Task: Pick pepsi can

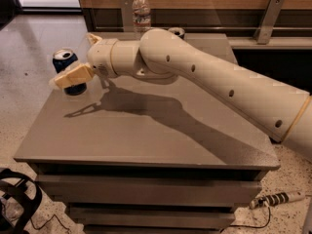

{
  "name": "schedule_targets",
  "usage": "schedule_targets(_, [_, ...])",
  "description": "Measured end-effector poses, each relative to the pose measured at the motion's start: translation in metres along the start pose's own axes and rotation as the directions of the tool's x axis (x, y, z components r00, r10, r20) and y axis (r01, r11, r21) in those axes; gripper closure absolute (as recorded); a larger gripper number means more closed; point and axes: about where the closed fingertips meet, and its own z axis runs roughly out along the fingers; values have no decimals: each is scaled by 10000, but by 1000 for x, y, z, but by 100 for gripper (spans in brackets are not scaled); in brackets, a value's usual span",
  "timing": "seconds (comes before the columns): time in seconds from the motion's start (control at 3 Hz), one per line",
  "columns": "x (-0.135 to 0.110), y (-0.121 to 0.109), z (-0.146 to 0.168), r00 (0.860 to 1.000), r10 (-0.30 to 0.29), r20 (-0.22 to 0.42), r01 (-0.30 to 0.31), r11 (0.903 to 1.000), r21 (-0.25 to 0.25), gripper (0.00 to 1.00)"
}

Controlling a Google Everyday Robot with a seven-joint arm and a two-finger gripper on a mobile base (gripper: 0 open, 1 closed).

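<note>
Open gripper [74, 58] straddling can [63, 60] at left edge of worktop [146, 140], about midway along. Likely risks: near finger [73, 76] pushing can over that edge; off-centre closing tipping it instead of gripping.

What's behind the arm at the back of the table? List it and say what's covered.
A clear water bottle stands there, showing above the arm. Beside it only the top of a second can shows; the arm covers its body. The gripper is at the pepsi can.
</note>
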Motion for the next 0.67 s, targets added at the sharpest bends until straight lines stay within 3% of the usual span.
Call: schedule_targets(0.67, [21,0,28,9992,400,-80,-404,9981,-474,0])
